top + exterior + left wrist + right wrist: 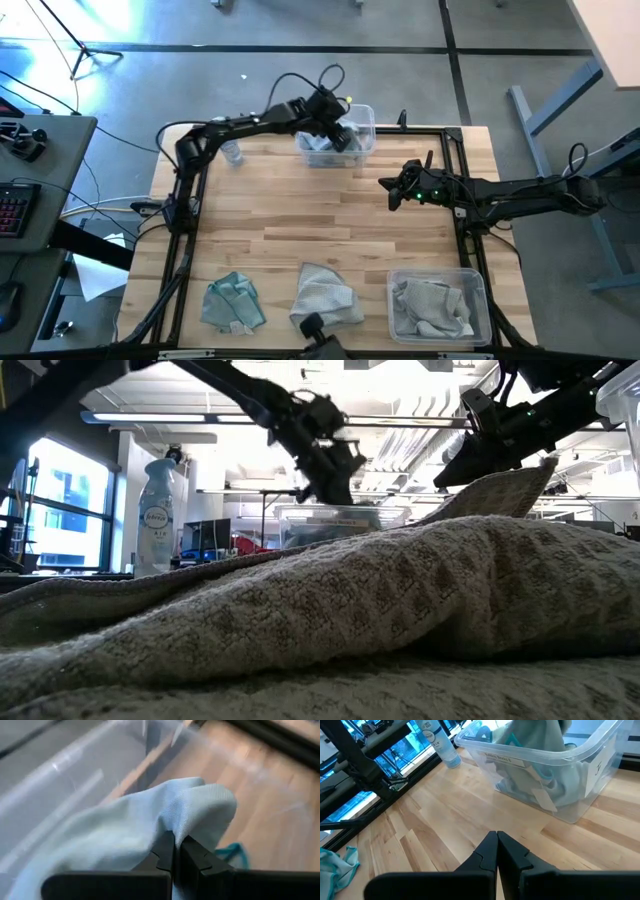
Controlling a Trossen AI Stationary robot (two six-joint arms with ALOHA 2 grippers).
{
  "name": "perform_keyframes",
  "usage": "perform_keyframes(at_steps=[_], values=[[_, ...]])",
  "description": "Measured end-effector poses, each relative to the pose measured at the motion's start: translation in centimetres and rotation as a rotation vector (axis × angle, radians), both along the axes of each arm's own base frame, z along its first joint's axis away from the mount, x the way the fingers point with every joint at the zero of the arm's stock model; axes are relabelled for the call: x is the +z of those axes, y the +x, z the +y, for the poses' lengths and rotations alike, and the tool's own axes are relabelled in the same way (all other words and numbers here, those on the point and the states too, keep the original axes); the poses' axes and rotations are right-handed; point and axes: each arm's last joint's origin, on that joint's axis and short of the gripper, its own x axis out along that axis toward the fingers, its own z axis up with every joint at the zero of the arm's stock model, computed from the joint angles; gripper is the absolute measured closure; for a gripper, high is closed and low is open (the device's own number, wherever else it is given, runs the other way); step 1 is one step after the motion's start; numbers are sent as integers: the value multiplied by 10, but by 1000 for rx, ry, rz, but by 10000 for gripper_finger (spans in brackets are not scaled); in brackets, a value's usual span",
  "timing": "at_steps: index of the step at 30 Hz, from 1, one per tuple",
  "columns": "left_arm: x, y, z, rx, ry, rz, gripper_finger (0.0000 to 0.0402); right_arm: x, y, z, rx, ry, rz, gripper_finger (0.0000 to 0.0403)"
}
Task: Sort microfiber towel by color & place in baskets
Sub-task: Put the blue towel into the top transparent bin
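My left gripper (338, 130) reaches over the far clear basket (366, 113) and is shut on a light blue towel (145, 820). That towel hangs over the basket's inside (535, 735), above other blue towels (555, 790) lying in the basket. My right gripper (392, 186) waits shut and empty above the table's right middle. At the near edge a teal towel (232, 300) and a grey towel (325, 293) lie flat on the wood. The near right basket (480, 286) holds grey towels (432, 308). My left gripper pinches a bunched fold of the light blue towel (172, 822) between its two fingers, coming slanting down from the table's left. The cloth bulges out past the fingertips and droops below them into the far basket. Whether it holds one layer or several, I cannot tell.
A clear spray bottle (232, 152) stands on the table left of the far basket. A black frame (455, 160) runs around the table. The grey towel (400, 610) fills the foreground of the low view. Bare wood (300, 210) lies between the far basket and the near towels.
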Motion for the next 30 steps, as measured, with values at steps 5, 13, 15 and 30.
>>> perform_keyframes(at_steps=[5,13,15,30], values=[[-28,2,10,71,-78,40,401,0,0,0,0,0,0,403],[-41,1,20,254,-219,-22,397,0,0,0,1,-1,0,403],[-41,0,22,268,-227,-26,388,0,0,0,1,-1,0,403],[-15,-9,15,160,-216,-29,263,-2,-1,0,6,-5,28,403]])
